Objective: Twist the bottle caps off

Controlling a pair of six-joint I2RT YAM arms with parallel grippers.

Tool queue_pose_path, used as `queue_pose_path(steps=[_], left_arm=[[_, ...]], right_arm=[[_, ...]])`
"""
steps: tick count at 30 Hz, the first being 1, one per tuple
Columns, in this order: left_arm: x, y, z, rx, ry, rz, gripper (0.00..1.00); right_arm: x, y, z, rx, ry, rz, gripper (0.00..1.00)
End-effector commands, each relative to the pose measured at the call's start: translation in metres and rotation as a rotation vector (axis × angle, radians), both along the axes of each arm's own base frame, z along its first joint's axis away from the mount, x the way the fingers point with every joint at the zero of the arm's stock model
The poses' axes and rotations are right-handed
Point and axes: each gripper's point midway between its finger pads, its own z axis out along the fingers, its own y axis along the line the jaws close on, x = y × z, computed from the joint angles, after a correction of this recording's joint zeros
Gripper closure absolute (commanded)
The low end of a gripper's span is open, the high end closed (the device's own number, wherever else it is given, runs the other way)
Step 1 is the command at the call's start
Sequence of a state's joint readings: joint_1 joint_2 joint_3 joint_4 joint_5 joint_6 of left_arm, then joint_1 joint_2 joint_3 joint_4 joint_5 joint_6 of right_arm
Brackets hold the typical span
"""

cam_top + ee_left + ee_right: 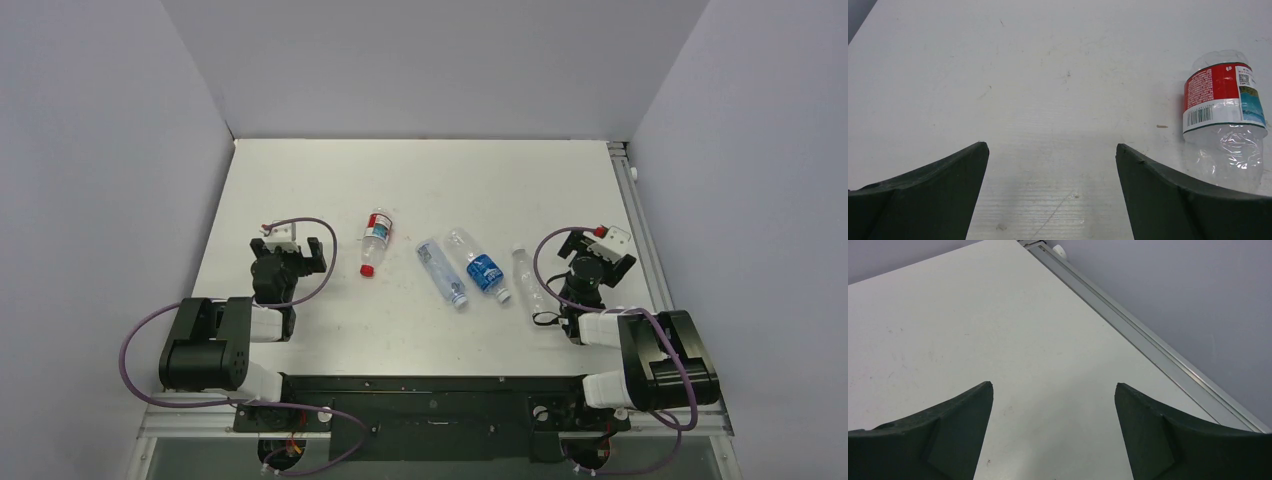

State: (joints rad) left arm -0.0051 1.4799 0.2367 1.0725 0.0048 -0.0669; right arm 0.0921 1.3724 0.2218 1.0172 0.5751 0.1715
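**Claws open and empty: no cap removed yet**

**Top external view.** Left claw (290, 252) and right claw (596, 256) each stand with jaws spread wide and hold nothing. They sit at opposite sides of the white matte desk (420, 180). Four clear, thin-walled plastic bottles lie on their sides between them.
- The red-labelled bottle (376, 234) carries its red cap (367, 270) on the near end, nearest the left claw.
- The pale-blue-labelled bottle (438, 268) and the blue-labelled bottle (482, 268) lie just beside each other. Each has a small round cap on its near end: a pale cap (461, 301) and a white cap (504, 296).
- The unlabelled bottle (529, 278) lies close to the right claw (its cap is too small to make out).

No loose cap shows on the desk, so in all likelihood every unscrewing step remains to be done.

**Left wrist view.** The dark, matte, curved fingers (943, 190) stand wide apart over bare, lightly scuffed desk, with nothing between them. The red-labelled bottle lies off to the right, outside the jaws. Its clear wall is glossy and creased below a smooth printed label. Its cap is out of frame.

**Right wrist view.** The right claw's fingers are equally far apart and empty. Below them are smooth desk and a ridged metal rail (1148, 345) along the desk edge. No bottle or cap appears here.
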Motion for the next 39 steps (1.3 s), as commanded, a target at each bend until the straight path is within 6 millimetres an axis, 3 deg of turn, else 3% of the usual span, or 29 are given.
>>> queue_pose_path(steps=[1, 5, 6, 7, 8, 9, 14, 15, 16, 17, 18, 19, 20, 21, 23, 24, 25, 26, 27, 28, 29, 30, 31, 32, 33, 34, 35, 36, 39], left_arm=[[0.008, 0.0, 0.019, 0.002, -0.062, 0.004, 0.03], [0.007, 0.0, 0.018, 0.002, -0.059, 0.003, 0.04], [0.007, 0.0, 0.018, 0.003, -0.06, 0.003, 0.04], [0.008, 0.0, 0.018, 0.002, -0.059, 0.003, 0.04], [0.008, 0.0, 0.018, 0.002, -0.061, 0.003, 0.04], [0.008, 0.0, 0.018, 0.003, -0.061, 0.003, 0.04], [0.007, 0.0, 0.018, 0.002, -0.062, 0.003, 0.04], [0.007, 0.0, 0.018, 0.003, -0.06, 0.003, 0.03], [0.007, 0.0, 0.018, 0.002, -0.061, 0.003, 0.03], [0.007, 0.0, 0.018, 0.002, -0.061, 0.003, 0.03], [0.007, 0.0, 0.018, 0.002, -0.06, 0.003, 0.03], [0.007, 0.0, 0.018, 0.002, -0.06, 0.003, 0.03], [0.007, 0.0, 0.018, 0.001, -0.06, 0.002, 0.03], [0.007, 0.0, 0.018, 0.001, -0.059, 0.002, 0.03], [0.007, -0.006, 0.019, -0.004, -0.065, -0.033, 0.04], [0.007, -0.001, 0.022, -0.006, -0.069, -0.04, 0.04], [0.01, -0.011, 0.031, -0.015, -0.083, -0.12, 0.03], [0.008, -0.008, 0.029, -0.025, -0.042, -0.134, 0.03], [0.019, -0.011, 0.048, -0.027, -0.057, -0.172, 0.03], [0.015, -0.01, 0.041, -0.038, 0.028, -0.172, 0.03], [0.027, -0.01, 0.064, -0.021, 0.005, -0.186, 0.03], [0.021, -0.011, 0.055, -0.029, 0.092, -0.19, 0.03], [0.028, -0.011, 0.073, -0.013, 0.074, -0.205, 0.03], [0.022, -0.013, 0.07, -0.022, 0.13, -0.213, 0.04], [0.021, -0.013, 0.075, -0.004, 0.162, -0.232, 0.04], [0.019, -0.014, 0.082, -0.001, 0.165, -0.239, 0.03], [0.017, -0.015, 0.092, -0.006, 0.186, -0.241, 0.03], [0.015, -0.015, 0.097, -0.011, 0.198, -0.244, 0.03], [0.007, -0.016, 0.119, -0.024, 0.257, -0.263, 0.04]], right_arm=[[0.008, 0.0, 0.02, 0.014, -0.086, 0.002, 0.14], [0.004, -0.003, 0.025, 0.005, -0.038, -0.028, 0.14], [0.01, -0.003, 0.041, 0.02, -0.067, -0.04, 0.14], [0.005, -0.006, 0.032, 0.016, 0.01, -0.066, 0.14], [0.01, -0.007, 0.048, 0.041, -0.024, -0.081, 0.14], [0.006, -0.009, 0.046, 0.04, 0.004, -0.097, 0.14], [-0.006, -0.006, 0.071, 0.064, -0.143, -0.07, 0.14], [-0.005, 0.001, 0.087, 0.088, -0.195, -0.022, 0.14], [-0.005, 0.009, 0.083, 0.093, -0.148, 0.016, 0.14], [0.002, 0.021, 0.105, 0.103, -0.171, 0.082, 0.14], [0.001, 0.032, 0.096, 0.101, -0.088, 0.121, 0.14], [0.005, 0.04, 0.12, 0.104, -0.104, 0.146, 0.14], [0.003, 0.052, 0.11, 0.105, -0.023, 0.186, 0.14], [0.008, 0.059, 0.128, 0.143, -0.048, 0.21, 0.14], [0.012, 0.064, 0.137, 0.252, -0.068, 0.234, 0.14], [0.013, 0.069, 0.135, 0.3, -0.062, 0.258, 0.14], [0.016, 0.066, 0.143, 0.365, -0.092, 0.251, 0.14], [0.02, 0.08, 0.144, 0.429, -0.088, 0.328, 0.14], [0.024, 0.081, 0.147, 0.453, -0.093, 0.35, 0.14], [0.026, 0.094, 0.15, 0.483, -0.088, 0.416, 0.14], [0.029, 0.102, 0.153, 0.494, -0.084, 0.458, 0.14], [0.032, 0.113, 0.159, 0.495, -0.08, 0.508, 0.14], [0.031, 0.128, 0.16, 0.488, -0.058, 0.545, 0.14], [0.035, 0.13, 0.169, 0.435, -0.054, 0.53, 0.14], [0.03, 0.152, 0.162, 0.407, 0.012, 0.569, 0.14], [0.036, 0.153, 0.171, 0.338, 0.022, 0.538, 0.14], [0.029, 0.18, 0.165, 0.307, 0.078, 0.591, 0.14], [0.035, 0.187, 0.169, 0.258, 0.098, 0.584, 0.14], [0.028, 0.246, 0.16, 0.204, 0.176, 0.694, 0.14]])
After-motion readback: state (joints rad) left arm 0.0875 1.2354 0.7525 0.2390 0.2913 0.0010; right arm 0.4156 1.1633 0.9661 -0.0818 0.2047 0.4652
